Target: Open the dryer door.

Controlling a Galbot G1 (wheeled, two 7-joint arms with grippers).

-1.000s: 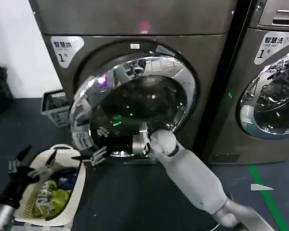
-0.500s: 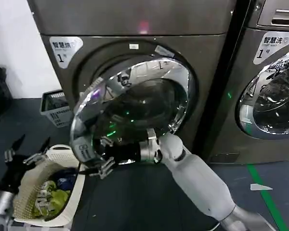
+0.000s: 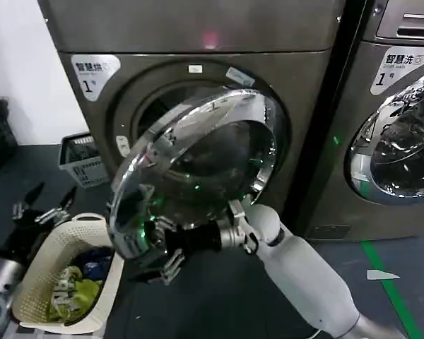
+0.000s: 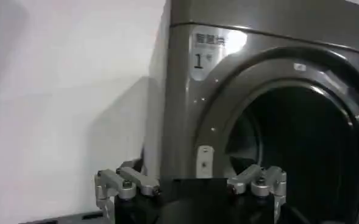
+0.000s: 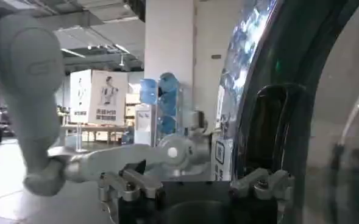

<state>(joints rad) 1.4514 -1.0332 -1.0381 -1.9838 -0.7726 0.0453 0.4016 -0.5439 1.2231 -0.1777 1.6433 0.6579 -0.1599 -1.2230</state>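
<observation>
A white sticker [image 3: 95, 70] reading "1" sits on the dryer [image 3: 198, 42]; the neighbouring machine [image 3: 403, 127] shows "智慧洗 1".

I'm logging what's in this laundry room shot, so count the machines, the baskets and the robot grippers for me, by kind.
Front-loading machines: 2, the dryer with its door swung open, and a second machine beside it, shut.
Baskets: 2, a cream laundry basket and a grey basket.
Grippers: 2, left gripper and right gripper.
Total: 6.

dryer door [image 3: 198, 159]: glossy chrome rim around dark glass, mirror-bright to me
dryer body [image 3: 198, 28]: brushed grey metal
laundry basket [image 3: 39, 272]: matt cream plastic
</observation>
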